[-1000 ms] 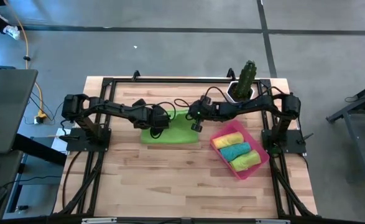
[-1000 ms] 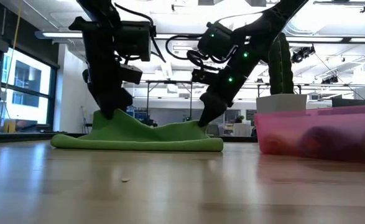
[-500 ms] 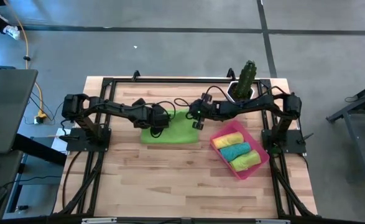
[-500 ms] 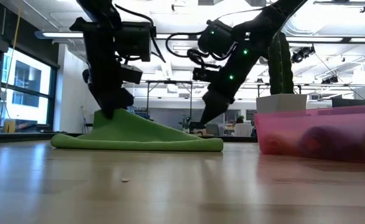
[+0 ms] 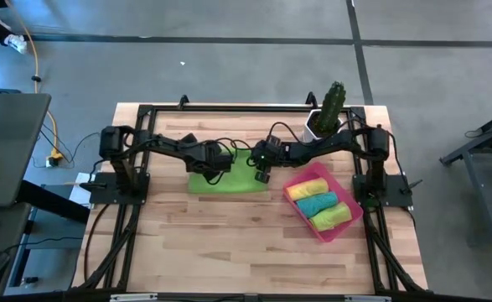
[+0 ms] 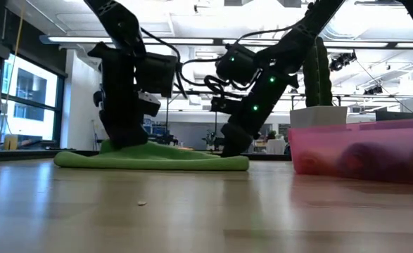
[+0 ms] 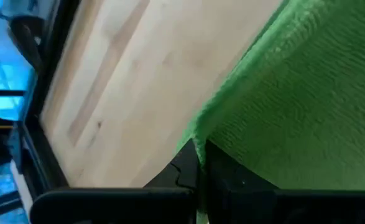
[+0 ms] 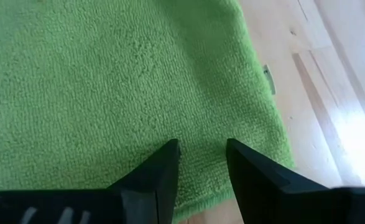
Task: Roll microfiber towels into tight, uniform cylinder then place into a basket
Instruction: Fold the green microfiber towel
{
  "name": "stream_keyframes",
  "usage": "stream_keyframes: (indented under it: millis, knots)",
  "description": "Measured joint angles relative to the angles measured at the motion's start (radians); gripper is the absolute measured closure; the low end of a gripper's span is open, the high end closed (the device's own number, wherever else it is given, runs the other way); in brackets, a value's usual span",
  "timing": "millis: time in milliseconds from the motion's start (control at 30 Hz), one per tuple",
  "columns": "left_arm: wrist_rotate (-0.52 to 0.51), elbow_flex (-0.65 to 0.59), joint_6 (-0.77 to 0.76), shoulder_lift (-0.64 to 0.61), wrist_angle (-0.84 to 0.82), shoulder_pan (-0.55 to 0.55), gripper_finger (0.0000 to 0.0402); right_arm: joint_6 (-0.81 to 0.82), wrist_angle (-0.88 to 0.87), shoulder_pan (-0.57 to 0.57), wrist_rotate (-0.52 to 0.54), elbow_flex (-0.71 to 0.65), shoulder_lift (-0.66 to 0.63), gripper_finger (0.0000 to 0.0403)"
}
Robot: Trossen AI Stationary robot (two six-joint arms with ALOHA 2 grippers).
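While the left pincer [image 7: 199, 163] pinches it, the looped-pile green towel [image 5: 229, 179] lies flat.

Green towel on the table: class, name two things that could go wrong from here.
The left gripper pinches only the green towel's edge, so it could slip free mid-roll. The right gripper stands open over the cloth near its corner, holding nothing; one-sided tension might skew the roll and leave it uneven.

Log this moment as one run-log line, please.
left gripper: shut on lime green microfiber towel | right gripper: open, over towel | pink-red plastic basket: holds three rolled towels
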Motion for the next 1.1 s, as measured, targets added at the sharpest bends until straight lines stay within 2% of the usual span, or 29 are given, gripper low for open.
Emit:
stream_keyframes:
  millis: [167, 367, 533, 667, 767, 900, 967, 1033, 1100]
  knots:
    - [-0.005, 0.001, -0.019, 0.012, 0.006, 0.000, 0.0393, 0.000, 0.017, 0.000, 0.000, 0.000, 0.000, 0.0274]
    - [-0.023, 0.001, -0.063, 0.012, -0.002, -0.001, 0.0334, -0.002, 0.021, 0.000, 0.000, 0.000, 0.000, 0.0274]
    - [-0.158, 0.002, -0.050, 0.012, -0.019, -0.001, 0.0268, -0.004, 0.008, 0.000, 0.000, 0.000, 0.000, 0.0274]
    - [-0.231, 0.035, -0.044, 0.012, -0.072, -0.001, 0.0238, -0.035, 0.006, 0.000, 0.000, 0.000, -0.003, 0.0274]
    - [-0.158, 0.071, -0.086, 0.012, -0.104, 0.000, 0.0233, -0.025, 0.002, 0.006, -0.022, 0.000, -0.027, 0.0274]
    - [0.085, 0.106, -0.047, 0.012, -0.107, -0.001, 0.0232, 0.085, -0.012, 0.014, -0.135, 0.000, -0.062, 0.0274]
    - [0.167, 0.107, 0.000, 0.012, -0.091, -0.004, 0.0232, 0.155, -0.020, 0.019, -0.216, 0.000, -0.064, 0.0274]
    - [0.189, 0.107, 0.021, 0.012, -0.088, -0.007, 0.0232, 0.195, -0.042, 0.026, -0.281, 0.000, -0.061, 0.0274]
    - [0.201, 0.107, 0.023, 0.012, -0.087, -0.010, 0.0232, 0.223, -0.058, 0.039, -0.301, 0.000, -0.053, 0.0274]
